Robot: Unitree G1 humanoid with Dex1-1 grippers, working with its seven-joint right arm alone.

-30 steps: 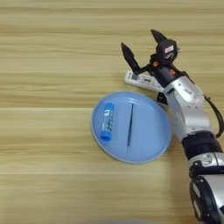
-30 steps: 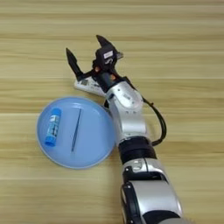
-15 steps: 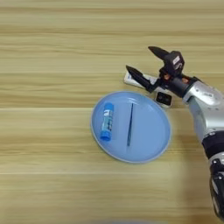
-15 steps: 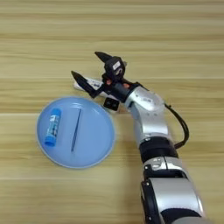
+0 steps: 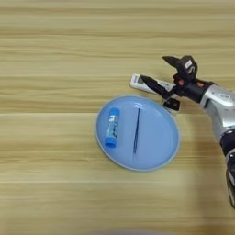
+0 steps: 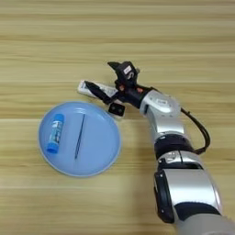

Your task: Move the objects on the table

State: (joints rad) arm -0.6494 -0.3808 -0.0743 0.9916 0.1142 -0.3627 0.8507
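The white remote control (image 5: 136, 81) lies flat on the table (image 5: 55, 46), just beyond the blue plate's far rim. My right gripper (image 5: 153, 69) reaches in from the right, open, with its black fingers spread wide and pointing left. The lower finger (image 6: 98, 91) hovers above the remote; the upper finger (image 6: 114, 65) stands free of it. A small black square piece (image 5: 172, 104) sits on the wood by the plate's right rim, under my wrist.
A round light-blue plate (image 5: 167, 142) sits mid-table holding a blue-capped tube (image 5: 111, 127) and a thin dark stick (image 5: 136, 131). My silver forearm (image 6: 163, 114) runs down the right side. Bare wood spreads to the left, far side and front.
My arm has swung right and turned, so the fingers now point left instead of up. The lower finger has come down above the remote. Plate, tube and stick have not moved.
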